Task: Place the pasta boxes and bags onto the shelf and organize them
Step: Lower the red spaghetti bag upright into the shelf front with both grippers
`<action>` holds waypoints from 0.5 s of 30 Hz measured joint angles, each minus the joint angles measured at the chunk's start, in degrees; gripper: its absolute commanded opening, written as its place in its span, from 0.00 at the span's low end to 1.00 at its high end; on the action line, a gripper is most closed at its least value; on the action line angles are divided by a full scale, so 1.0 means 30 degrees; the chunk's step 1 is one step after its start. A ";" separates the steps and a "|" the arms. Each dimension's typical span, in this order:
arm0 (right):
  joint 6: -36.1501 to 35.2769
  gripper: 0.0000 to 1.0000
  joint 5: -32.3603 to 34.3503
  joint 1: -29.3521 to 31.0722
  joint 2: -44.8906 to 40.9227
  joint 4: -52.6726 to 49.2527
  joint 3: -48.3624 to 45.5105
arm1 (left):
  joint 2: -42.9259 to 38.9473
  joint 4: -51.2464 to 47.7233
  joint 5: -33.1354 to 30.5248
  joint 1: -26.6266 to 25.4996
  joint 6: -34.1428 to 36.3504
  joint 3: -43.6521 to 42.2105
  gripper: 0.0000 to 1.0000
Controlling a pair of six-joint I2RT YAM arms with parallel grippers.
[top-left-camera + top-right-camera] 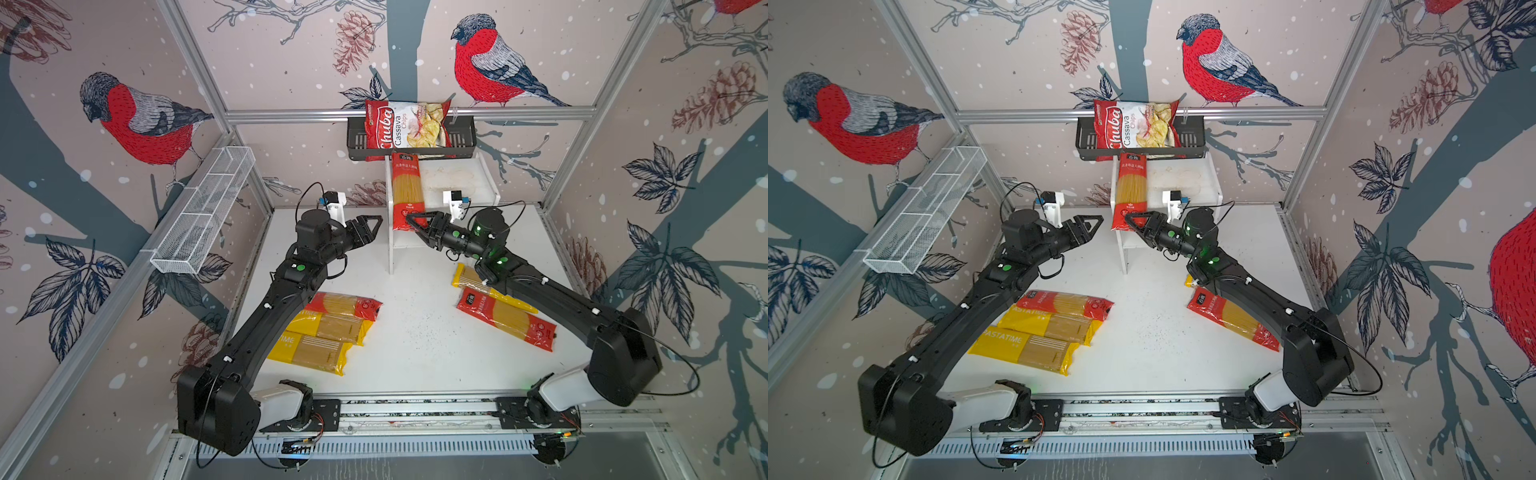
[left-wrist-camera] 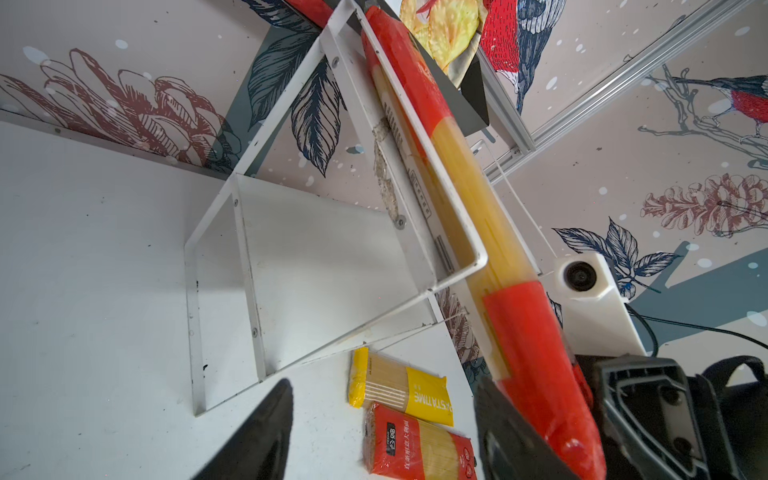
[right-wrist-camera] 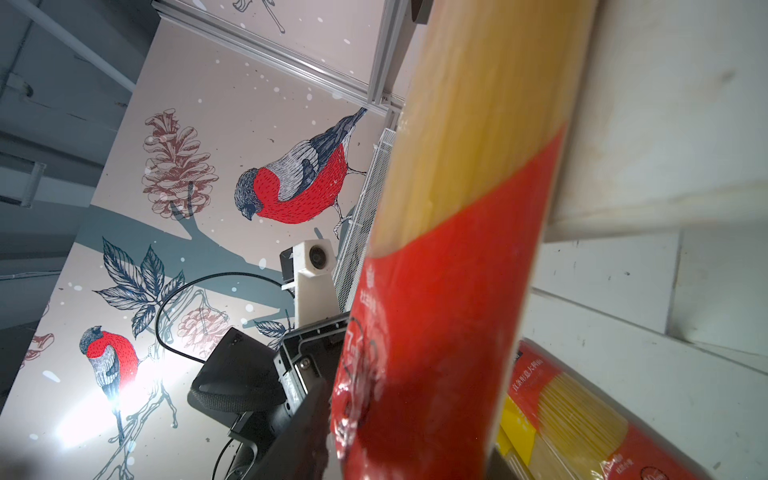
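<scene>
Pack (image 1: 407, 189) laid left on shelf (image 1: 469, 185), three packs (image 1: 332, 328) set front-left, two packs (image 1: 507, 318) front-right, chips bag (image 1: 405, 126) in basket (image 1: 462, 141) above.

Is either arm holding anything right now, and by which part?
Left end effector: open, empty. Right end effector: jaws straddle the near red end of the spaghetti pack lying on the shelf; whether they grip cannot be told.

At 12 o'clock on your table stands the white shelf (image 1: 469, 183). A red-ended spaghetti pack (image 1: 408, 191) lies lengthwise on the left of its top board, its near end overhanging. Your right gripper (image 1: 419, 226) sits at that end, grip unclear. Your left gripper (image 1: 368, 228) hovers at 11 o'clock, touching nothing. A second red-ended pack (image 1: 349, 305) and two yellow spaghetti packs (image 1: 316, 353) lie at 8 o'clock. A third red-ended pack (image 1: 507, 318) and a partly hidden yellow pack (image 1: 467, 276) lie at 4.
</scene>
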 measured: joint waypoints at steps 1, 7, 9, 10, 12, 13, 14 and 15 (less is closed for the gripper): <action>0.0000 0.43 0.0000 -0.0015 -0.0015 -0.0007 -0.0029 | 0.0000 0.0015 0.0000 0.0000 0.0000 -0.0022 0.68; 0.0000 0.42 0.0007 -0.0102 -0.0036 0.0000 -0.0124 | -0.0233 0.0488 0.0022 0.0000 0.0000 -0.0517 0.68; 0.0000 0.42 0.0007 -0.0138 -0.0036 0.0000 -0.0131 | -0.0444 0.0627 0.0007 0.0000 0.0022 -0.0911 0.68; 0.0000 0.43 0.0007 -0.0153 -0.0036 0.0000 -0.0131 | -0.0510 0.0707 0.0007 0.0000 0.0058 -0.1071 0.68; 0.0000 0.50 0.0000 -0.0204 -0.0036 0.0015 -0.0160 | -0.0721 0.0845 -0.0073 0.0000 0.0073 -0.1486 0.68; -0.0007 0.54 0.0000 -0.0219 -0.0036 0.0022 -0.0204 | -0.0831 0.0838 -0.0131 0.0000 0.0080 -0.1647 0.68; -0.0007 0.59 0.0000 -0.0226 -0.0044 0.0029 -0.0255 | -0.0940 0.0845 -0.0175 0.0000 0.0073 -0.1800 0.68; -0.0029 0.62 -0.0015 -0.0240 -0.0080 0.0029 -0.0335 | -0.1100 0.1013 -0.0335 0.0000 0.0080 -0.2062 0.68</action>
